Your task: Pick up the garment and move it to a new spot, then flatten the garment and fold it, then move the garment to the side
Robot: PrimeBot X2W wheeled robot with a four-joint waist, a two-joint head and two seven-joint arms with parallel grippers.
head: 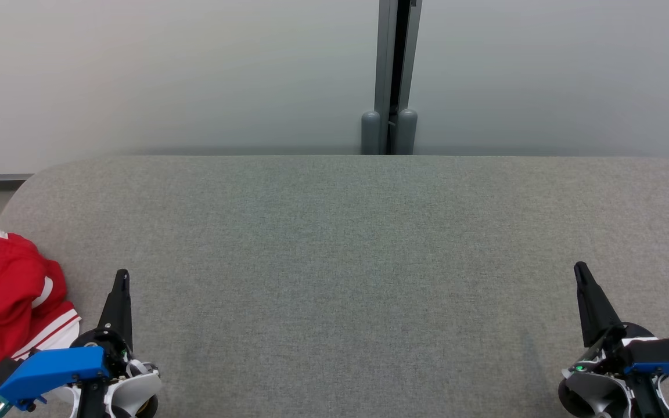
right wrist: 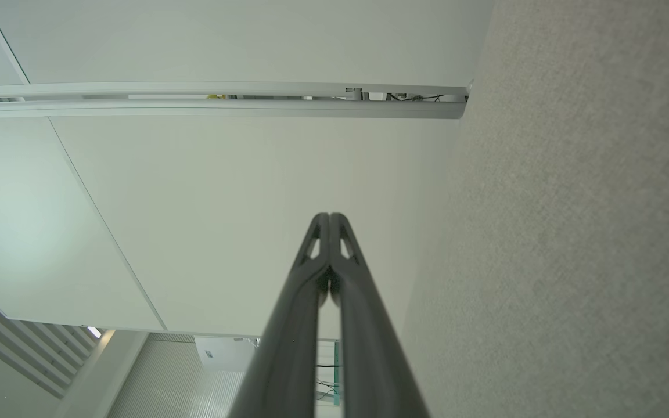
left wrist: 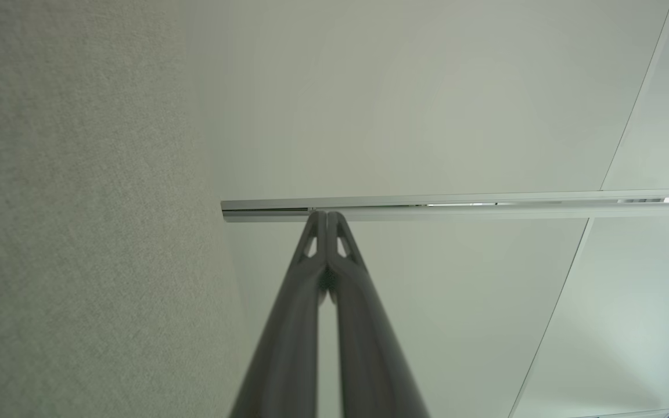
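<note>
The garment (head: 12, 302), red with white stripes, lies crumpled at the left edge of the grey fabric table (head: 346, 261), partly cut off by the head view's border. My left gripper (head: 122, 275) hovers just right of it, shut, with nothing between its fingers. At the lower right my right gripper (head: 579, 268) is shut too, far from the garment. In the left wrist view the left gripper (left wrist: 326, 213) points at a pale wall with its fingertips pressed together. The right gripper (right wrist: 329, 216) looks the same in the right wrist view.
A pale wall with a grey vertical post (head: 394, 75) stands behind the table's far edge. The table's rounded left corner (head: 38, 174) drops to a strip of floor.
</note>
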